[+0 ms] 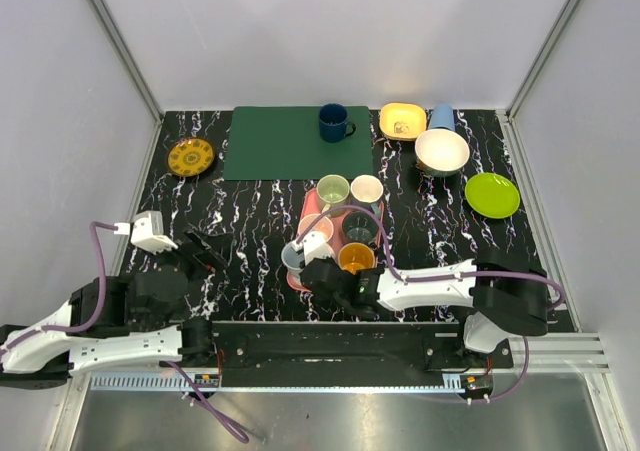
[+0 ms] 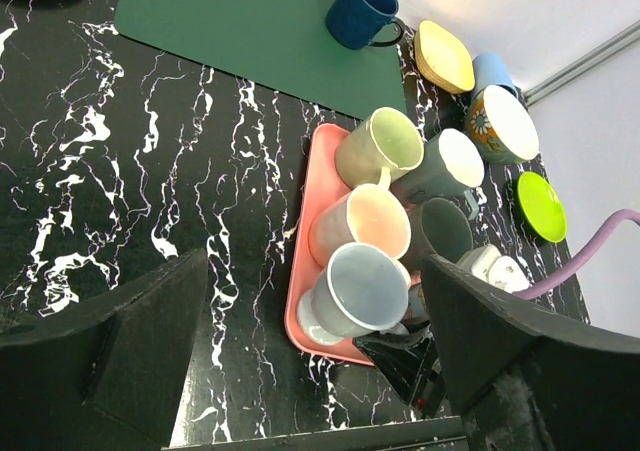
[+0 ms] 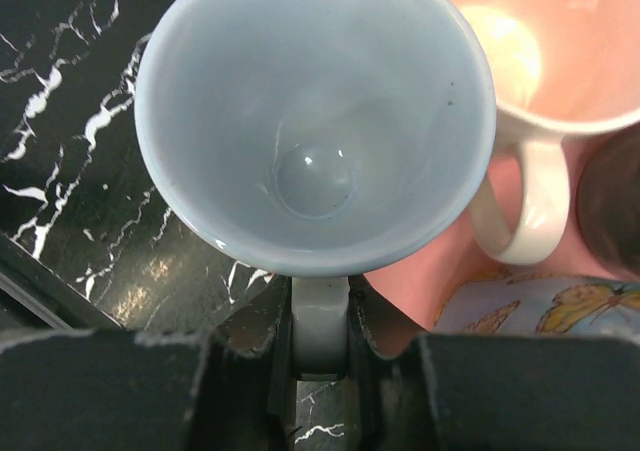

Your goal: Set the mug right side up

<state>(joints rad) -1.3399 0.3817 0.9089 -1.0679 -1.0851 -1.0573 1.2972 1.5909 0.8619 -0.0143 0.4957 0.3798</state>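
Here we keep the right gripper [image 3: 320,356] closed on the handle [image 3: 320,316] of the pale blue mug [image 3: 315,121], which gives control over its tilt. The mug sits mouth upward at the lower end of the pink tray [image 2: 300,261]. The left gripper [image 1: 200,253] rests wide open at lower left, clear of the tray

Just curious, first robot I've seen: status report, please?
Left gripper open, empty. Right gripper shut on handle of pale blue mug, mouth upward. Pink mug crowding alongside.

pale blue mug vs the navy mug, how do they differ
The pale blue mug is at the pink tray's edge, its handle clamped by the right gripper; the navy mug stands free on the green mat. The pale blue mug is crowded by other mugs; the navy mug stands alone. Both sit mouth up.
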